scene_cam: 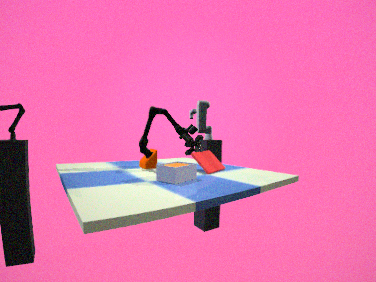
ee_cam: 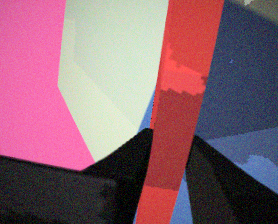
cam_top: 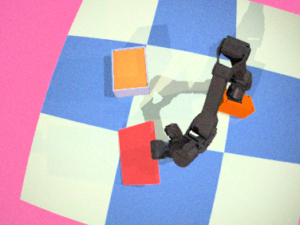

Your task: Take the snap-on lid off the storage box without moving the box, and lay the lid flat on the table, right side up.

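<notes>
The red lid (cam_top: 137,159) (scene_cam: 209,162) (ee_cam: 192,50) is off the box and steeply tilted. In the exterior view its upper edge is at the gripper and its lower edge is close to the table; I cannot tell whether it touches. My gripper (cam_top: 155,149) (scene_cam: 196,150) (ee_cam: 169,139) is shut on the lid's edge, with one dark finger on each side in the wrist view. The storage box (cam_top: 132,92) (scene_cam: 176,175) stands upright and open, pale lavender with an orange inside, apart from the lid. The lid's underside is hard to make out.
The checkered table (cam_top: 72,151) (scene_cam: 135,202) carries the arm's orange base (cam_top: 240,109) (scene_cam: 148,159). Beyond the table in the exterior view are a grey arm (scene_cam: 202,117) and a black pedestal (scene_cam: 17,200) with a thin dark arm at the left.
</notes>
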### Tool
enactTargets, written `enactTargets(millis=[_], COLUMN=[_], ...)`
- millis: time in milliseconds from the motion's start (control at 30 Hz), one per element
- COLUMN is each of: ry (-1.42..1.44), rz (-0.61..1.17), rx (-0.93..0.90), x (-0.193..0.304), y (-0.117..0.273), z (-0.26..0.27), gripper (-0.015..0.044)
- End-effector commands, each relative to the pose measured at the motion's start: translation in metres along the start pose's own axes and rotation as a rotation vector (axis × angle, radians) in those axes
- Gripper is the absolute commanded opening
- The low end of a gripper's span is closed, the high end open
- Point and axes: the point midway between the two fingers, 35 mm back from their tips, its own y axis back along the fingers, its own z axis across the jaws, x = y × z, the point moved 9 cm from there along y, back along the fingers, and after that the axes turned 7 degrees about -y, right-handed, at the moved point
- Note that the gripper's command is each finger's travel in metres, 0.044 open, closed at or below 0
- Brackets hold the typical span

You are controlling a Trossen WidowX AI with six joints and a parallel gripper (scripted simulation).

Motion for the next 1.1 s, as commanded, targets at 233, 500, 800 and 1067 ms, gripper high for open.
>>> enactTargets(millis=[233, 500, 800, 1067], ry=[0.001, 0.001, 0.001, 0.001], rz=[-0.003, -0.003, -0.003, -0.003], rx=[-0.001, -0.001, -0.001, -0.001], x=[-0.001, -0.002, -0.002, -0.003], y=[-0.006, -0.010, -0.015, -0.019], z=[-0.007, -0.012, -0.017, -0.022], gripper=[0.0000, 0.0000, 0.0000, 0.0000])
